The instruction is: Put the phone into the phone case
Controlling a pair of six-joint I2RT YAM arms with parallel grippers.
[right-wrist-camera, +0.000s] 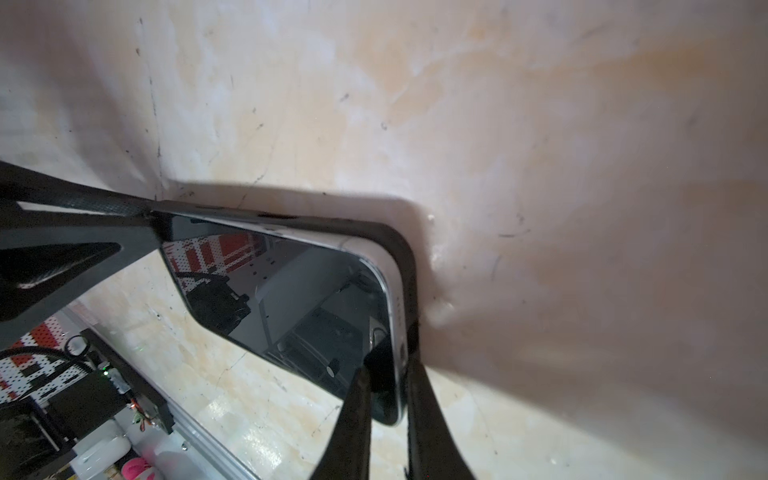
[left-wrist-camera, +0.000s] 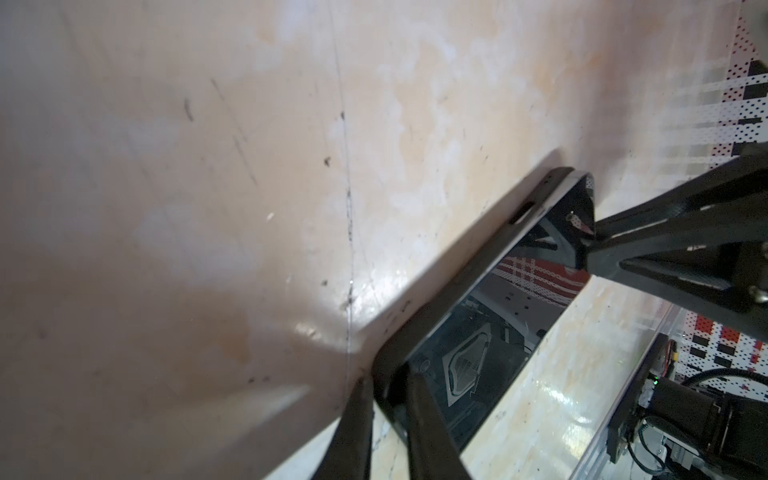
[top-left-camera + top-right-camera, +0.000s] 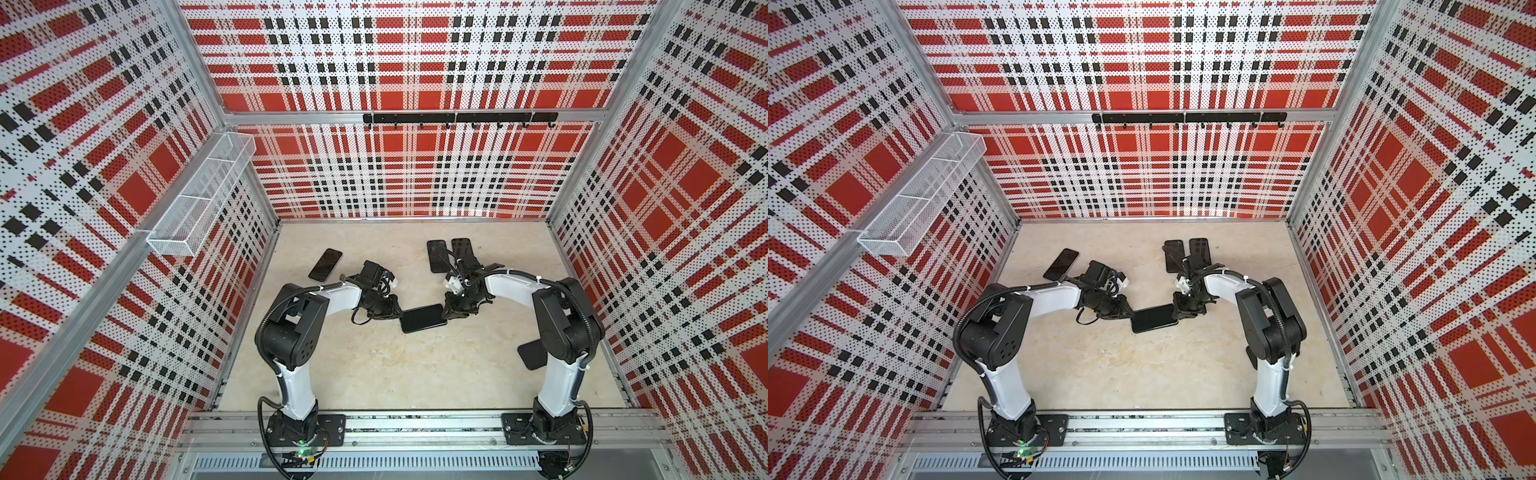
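The table (image 3: 374, 365) is a beige, marbled sheet, scuffed with dark flecks and thin scratches, and glossy where light strikes it in the wrist views. Perforated walls (image 3: 415, 62) in red, black and white plaid close it in on three sides, set in aluminium framing. A white mesh basket (image 3: 203, 195) hangs on the left wall and a black hook rail (image 3: 457, 117) on the back one. Both arms stand on a metal rail (image 3: 415, 428) at the front.

The phone (image 3: 424, 318) is mid-table, screen up, between the claws, with the black case (image 2: 457, 282) wrapped along its edge. The left gripper (image 3: 397, 312) is clenched on one short end and the right gripper (image 3: 446, 311) on the other. Whether it touches the table I cannot tell.

A spare phone (image 3: 325, 264) lies back left; two dark slabs (image 3: 436, 255) lie side by side back right.
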